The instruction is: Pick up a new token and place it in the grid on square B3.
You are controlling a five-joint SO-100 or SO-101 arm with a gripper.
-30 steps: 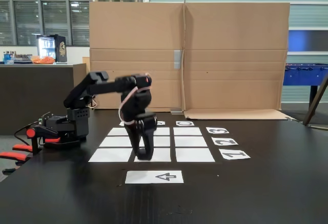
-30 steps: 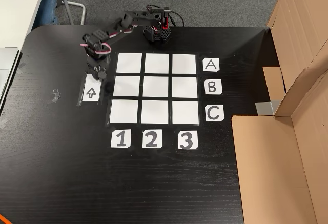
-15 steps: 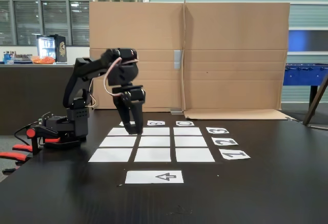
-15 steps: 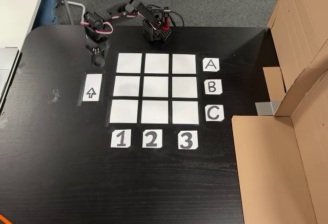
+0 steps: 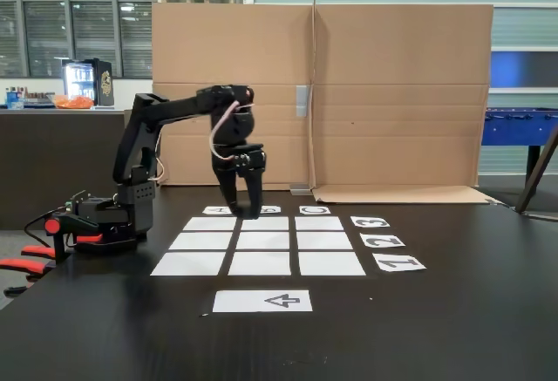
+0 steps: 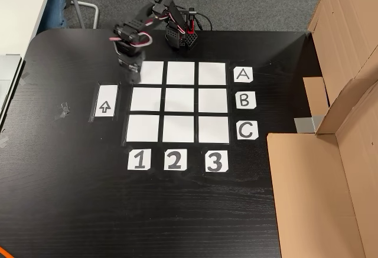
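Observation:
The grid [image 5: 261, 263] [image 6: 180, 129] is nine blank white rectangles, three by three, on the black table. Square B3 [image 5: 272, 223] [image 6: 212, 100] lies bare, in the row beside the B label and the column above the 3 label in the view from above. My gripper [image 5: 246, 214] [image 6: 131, 76] points down, a little above the table at the left edge of the top-left square in that view, about two squares from B3. Its fingertips pinch together on a small dark thing, the token, which is hard to make out against the black fingers.
A white sheet printed with an arrow [image 5: 261, 300] [image 6: 105, 100] lies beside the grid with nothing on it. The arm's base [image 5: 105, 220] [image 6: 180, 33] stands at the table's edge. A large cardboard wall [image 5: 392, 93] [image 6: 331, 169] borders the far side.
The gripper rose from the table beside the arrow sheet, swung up and back, and now hangs still raised at the grid's corner, nearer the squares.

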